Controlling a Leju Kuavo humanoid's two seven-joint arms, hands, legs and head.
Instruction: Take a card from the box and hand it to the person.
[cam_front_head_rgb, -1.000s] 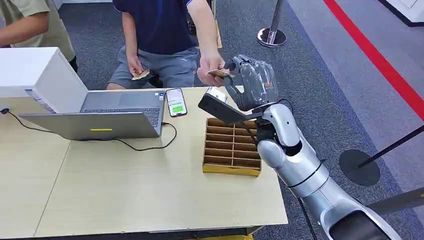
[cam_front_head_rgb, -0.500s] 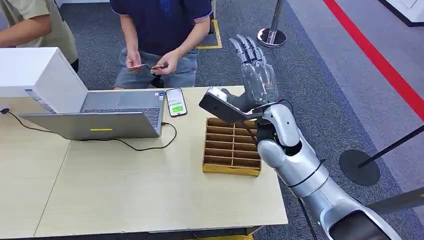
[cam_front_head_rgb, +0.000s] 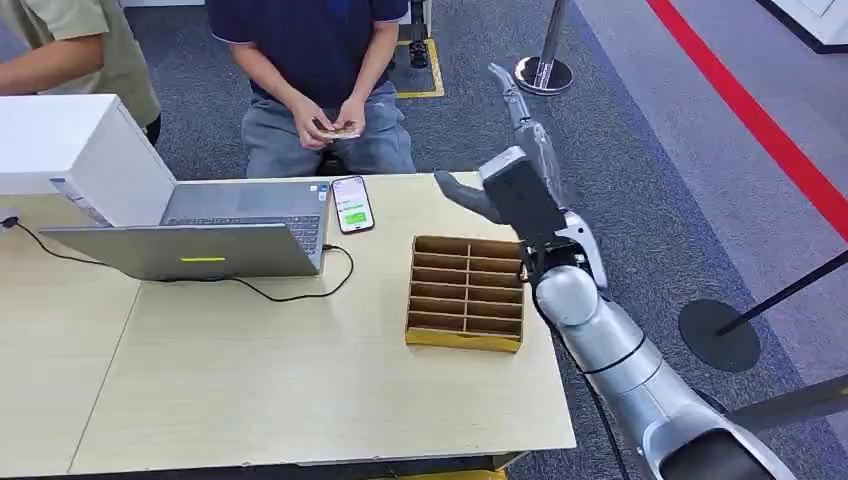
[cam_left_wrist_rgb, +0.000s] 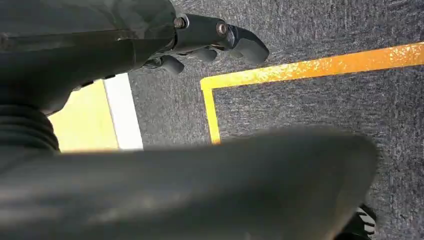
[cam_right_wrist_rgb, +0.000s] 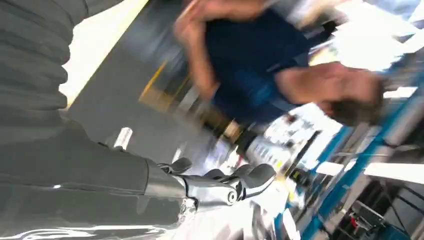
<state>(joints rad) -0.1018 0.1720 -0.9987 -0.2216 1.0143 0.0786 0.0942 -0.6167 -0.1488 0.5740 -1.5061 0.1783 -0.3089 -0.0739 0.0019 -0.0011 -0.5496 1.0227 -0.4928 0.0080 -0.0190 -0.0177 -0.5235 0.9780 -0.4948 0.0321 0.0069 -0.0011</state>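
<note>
The divided cardboard box (cam_front_head_rgb: 465, 293) sits on the table's right part, and its slots look empty from here. My right hand (cam_front_head_rgb: 512, 150) is raised beyond the box's far edge, fingers stretched up and apart, holding nothing. In the right wrist view the same hand (cam_right_wrist_rgb: 220, 186) shows bare fingers against a blurred person (cam_right_wrist_rgb: 260, 75). The seated person (cam_front_head_rgb: 310, 40) in a dark blue shirt holds the cards (cam_front_head_rgb: 343, 130) in both hands over the lap. My left hand (cam_left_wrist_rgb: 210, 37) hangs over the carpet with loose fingers and nothing in it.
On the table (cam_front_head_rgb: 250, 380) are a grey laptop (cam_front_head_rgb: 200, 235) with a cable, a phone (cam_front_head_rgb: 352, 204) and a white case (cam_front_head_rgb: 70, 150) at far left. A second person (cam_front_head_rgb: 70, 50) sits at the back left. Stanchion bases (cam_front_head_rgb: 543, 72) (cam_front_head_rgb: 718, 333) stand on the carpet.
The person took the card from my right hand and drew it back to the lap. My right hand opened, then turned and shifted to the right.
</note>
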